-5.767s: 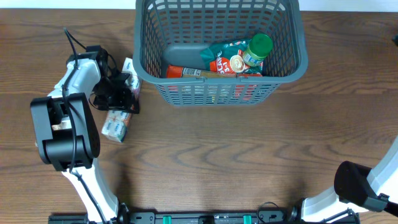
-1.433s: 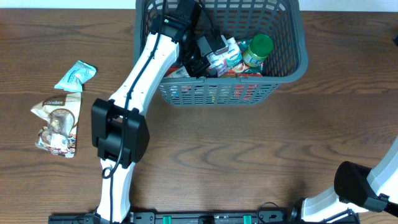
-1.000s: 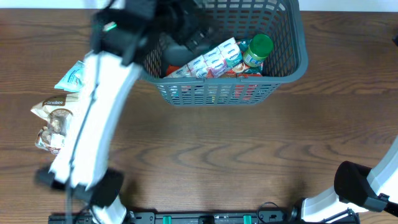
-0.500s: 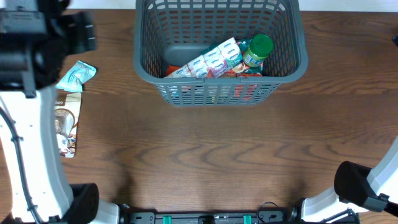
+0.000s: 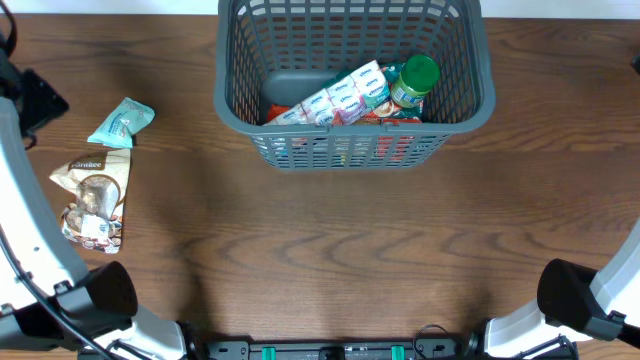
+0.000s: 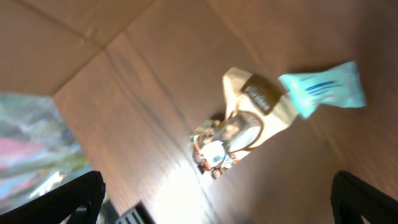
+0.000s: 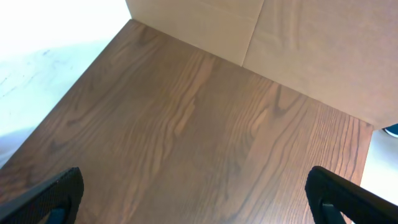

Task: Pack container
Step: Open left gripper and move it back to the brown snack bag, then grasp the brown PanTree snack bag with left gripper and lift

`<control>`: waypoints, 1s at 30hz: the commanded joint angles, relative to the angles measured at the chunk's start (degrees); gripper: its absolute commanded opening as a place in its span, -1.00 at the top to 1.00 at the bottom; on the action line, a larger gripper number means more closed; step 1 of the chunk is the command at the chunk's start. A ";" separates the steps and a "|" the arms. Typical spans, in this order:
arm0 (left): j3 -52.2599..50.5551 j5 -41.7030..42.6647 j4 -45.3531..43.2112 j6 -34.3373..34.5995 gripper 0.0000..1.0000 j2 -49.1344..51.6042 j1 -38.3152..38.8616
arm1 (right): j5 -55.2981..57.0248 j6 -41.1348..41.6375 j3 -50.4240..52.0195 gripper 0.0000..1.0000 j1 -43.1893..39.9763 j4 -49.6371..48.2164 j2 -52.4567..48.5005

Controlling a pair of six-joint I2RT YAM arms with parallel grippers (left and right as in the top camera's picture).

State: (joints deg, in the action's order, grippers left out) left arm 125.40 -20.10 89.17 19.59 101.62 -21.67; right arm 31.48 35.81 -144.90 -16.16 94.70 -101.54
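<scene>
**Touching packets may snag**

The basket (image 5: 350, 150) sits far centre, part filled. The left jaws and right jaws stand wide apart, empty. On the left, the teal packet (image 5: 120, 122) touches the beige bag (image 5: 92, 200); gripping one could drag the other or slip

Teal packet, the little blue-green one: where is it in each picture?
Overhead: the teal packet is at the left of the picture, on the table just above the beige snack bag.
Left wrist: the packet is at the upper right, overlapping one end of the beige bag.
Right wrist: not in it; only bare wooden table shows.
Shared landmark: the beige snack bag, seen in the overhead and left wrist views.
</scene>
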 commanded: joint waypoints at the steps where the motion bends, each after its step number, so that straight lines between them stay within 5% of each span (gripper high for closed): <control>1: -4.63 -0.96 -0.94 1.51 -0.97 0.74 -1.51 | 0.37 0.98 0.26 -0.98 -0.26 0.07 -0.11; 19: -37.88 3.76 -17.16 -19.45 -0.97 0.72 -2.73 | 0.37 0.98 0.26 -0.99 -0.26 0.09 -0.11; 24: -42.51 13.57 -21.05 -28.13 -0.98 0.72 -5.05 | 0.37 0.98 0.24 -0.98 -0.26 0.07 -0.11; 30: -42.73 15.65 -23.80 -30.60 -0.98 0.61 -9.16 | 0.37 1.01 0.24 -0.98 -0.26 0.07 -0.11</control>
State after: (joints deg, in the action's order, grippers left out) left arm 82.63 -7.40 65.69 -7.60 101.91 -28.95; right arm 31.48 35.81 -144.90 -16.16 94.70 -101.54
